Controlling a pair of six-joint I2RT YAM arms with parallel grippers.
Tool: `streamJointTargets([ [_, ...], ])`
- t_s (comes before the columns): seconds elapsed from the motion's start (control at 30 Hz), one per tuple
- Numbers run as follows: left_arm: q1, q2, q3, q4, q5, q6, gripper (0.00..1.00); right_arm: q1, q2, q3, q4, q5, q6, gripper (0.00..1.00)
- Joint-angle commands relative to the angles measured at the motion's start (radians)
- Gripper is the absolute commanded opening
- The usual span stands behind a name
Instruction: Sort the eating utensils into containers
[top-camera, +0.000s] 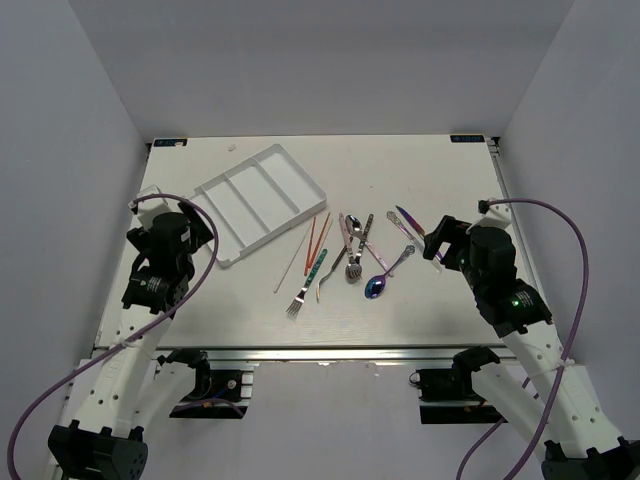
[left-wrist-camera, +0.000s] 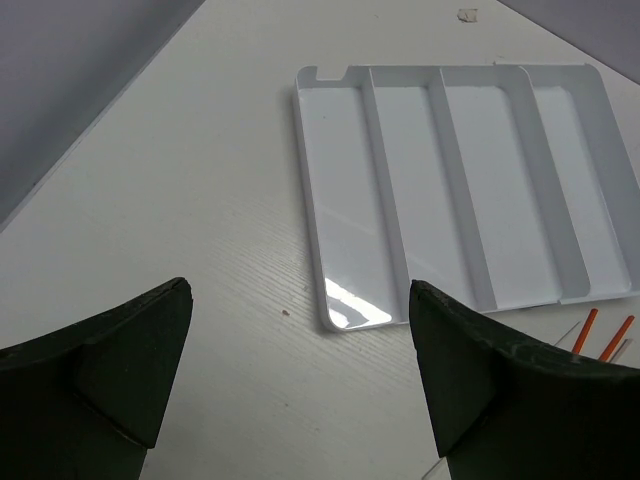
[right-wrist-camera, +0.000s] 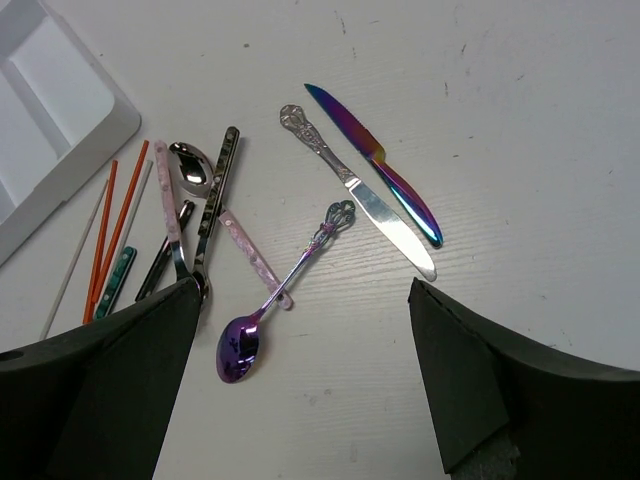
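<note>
The white tray (top-camera: 233, 214) lies at the back left, its long compartments bare; the left wrist view shows it (left-wrist-camera: 385, 190) ahead. The utensils lie loose mid-table: orange chopsticks (top-camera: 315, 240), a teal-handled fork (top-camera: 305, 285), silver spoons (top-camera: 353, 262), an iridescent spoon (top-camera: 378, 286) and an iridescent knife (top-camera: 410, 220). My left gripper (left-wrist-camera: 300, 290) is open and empty over bare table just short of the tray's near corner. My right gripper (right-wrist-camera: 305, 290) is open and empty, above the table just right of the iridescent spoon (right-wrist-camera: 270, 305), near a silver knife (right-wrist-camera: 360, 195).
A pale chopstick (top-camera: 292, 262) lies left of the orange pair. A pink-handled piece crosses under the iridescent spoon. Purple cables loop from both arms. White walls close the table at the back and sides.
</note>
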Motion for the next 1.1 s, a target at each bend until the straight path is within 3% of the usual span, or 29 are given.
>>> streamJointTargets([
  [0.0,0.008,-0.001,0.031,-0.002,-0.001,-0.006,0.98,0.004,-0.009,0.024,0.037,0.028,-0.008,0.89],
  [0.37,0.020,0.010,0.030,0.006,0.025,-0.003,0.98,0.004,0.053,0.007,0.122,-0.075,0.016,0.89],
  [0.67,0.052,0.027,0.030,0.007,0.060,-0.002,0.98,0.008,0.413,0.102,0.223,-0.212,0.064,0.89],
  [0.77,0.054,0.032,0.031,0.004,0.064,-0.002,0.98,0.026,0.545,0.154,0.197,-0.123,0.081,0.76],
  [0.87,0.052,0.038,0.030,0.006,0.071,-0.002,0.98,0.066,0.625,0.194,0.194,-0.028,0.107,0.58],
  [0.93,0.054,0.042,0.030,0.006,0.076,0.000,0.98,0.101,0.647,0.199,0.197,0.012,0.147,0.53],
  [0.97,0.054,0.042,0.030,0.006,0.077,0.000,0.98,0.113,0.656,0.196,0.203,0.030,0.161,0.46],
  [1.03,0.054,0.047,0.030,0.006,0.080,0.000,0.98,0.159,0.673,0.176,0.205,0.115,0.223,0.45],
  [1.07,0.054,0.048,0.031,0.007,0.083,0.000,0.98,0.173,0.681,0.168,0.205,0.151,0.248,0.49],
])
